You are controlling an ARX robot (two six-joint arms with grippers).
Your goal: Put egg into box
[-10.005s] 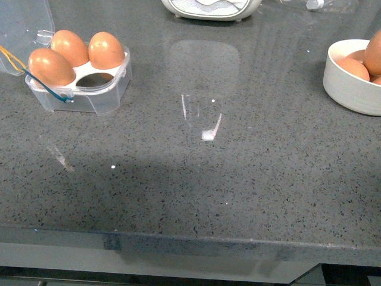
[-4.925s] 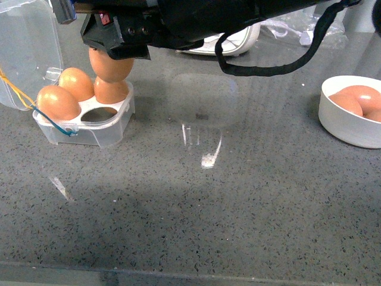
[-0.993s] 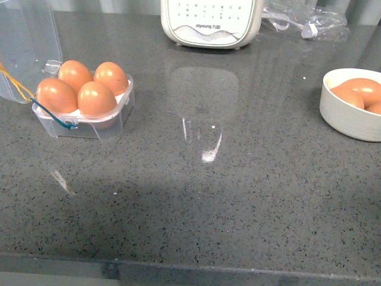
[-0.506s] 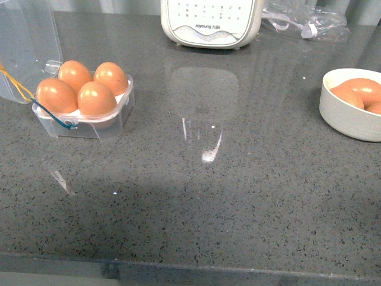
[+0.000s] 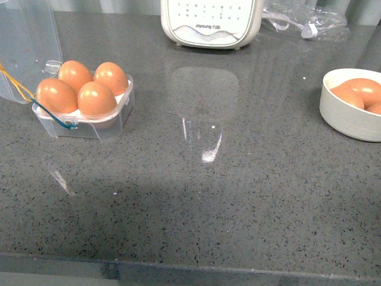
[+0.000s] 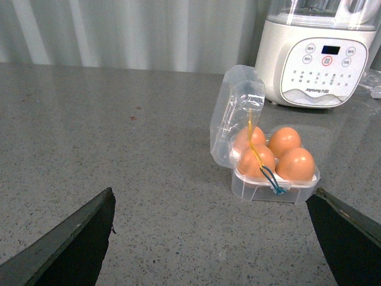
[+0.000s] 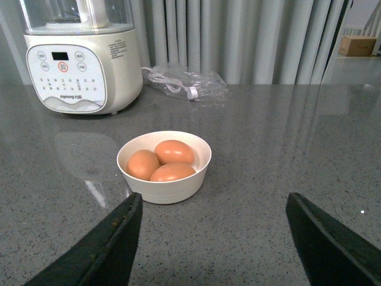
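Observation:
The clear box [image 5: 110,122] stands at the far left of the counter with its lid [image 5: 27,42] open. All its slots hold brown eggs, and the egg [image 5: 96,99] in the near slot sits level with the others. The box also shows in the left wrist view [image 6: 274,189]. My left gripper [image 6: 214,238] is open and empty, well back from the box. My right gripper [image 7: 214,238] is open and empty, short of the white bowl [image 7: 172,190]. Neither arm shows in the front view.
The white bowl [image 5: 351,125] at the right edge holds three brown eggs [image 7: 168,161]. A white blender base [image 5: 211,24] stands at the back centre, with a clear plastic bag [image 5: 306,18] to its right. The counter's front edge [image 5: 190,271] runs along the bottom.
The fourth egg has been set into the box's near slot and the arm has withdrawn from the front view. Over the last second nothing has moved.

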